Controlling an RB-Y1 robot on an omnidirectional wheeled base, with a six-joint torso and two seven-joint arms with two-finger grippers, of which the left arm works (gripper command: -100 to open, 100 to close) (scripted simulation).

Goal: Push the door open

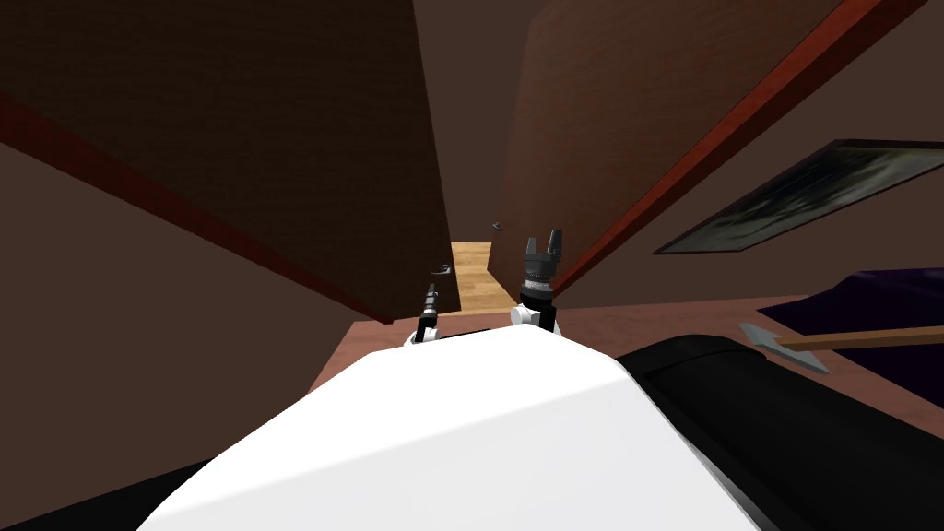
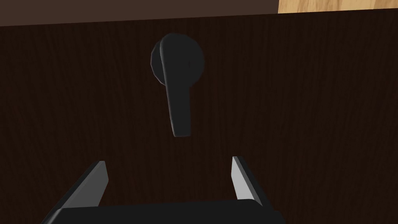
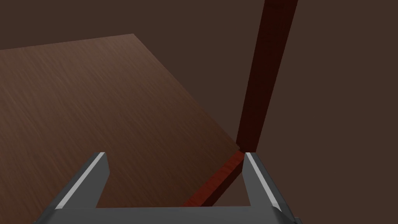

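Observation:
A dark brown door (image 1: pixel 277 138) stands ajar on my left, with a dark lever handle (image 1: pixel 442 269) near its free edge. My left gripper (image 1: pixel 430 293) is just short of that handle. In the left wrist view the door face (image 2: pixel 311 116) is close ahead and the lever (image 2: pixel 177 81) hangs above the open left gripper (image 2: pixel 169 175), apart from its fingers (image 2: pixel 243 181). A second dark panel (image 1: pixel 590 120) with a small handle (image 1: pixel 498 225) stands on the right. My right gripper (image 1: pixel 543 241) is open in front of it, holding nothing, and looks at the panel and its trim.
Light wooden floor (image 1: pixel 472 272) shows through the narrow gap between the two panels. Red-brown trim (image 1: pixel 719 129) runs along the right panel and also shows as trim (image 3: pixel 264 77) beside my right gripper (image 3: pixel 173 175). A framed picture (image 1: pixel 811 194) and an axe-like object (image 1: pixel 830 341) are at right.

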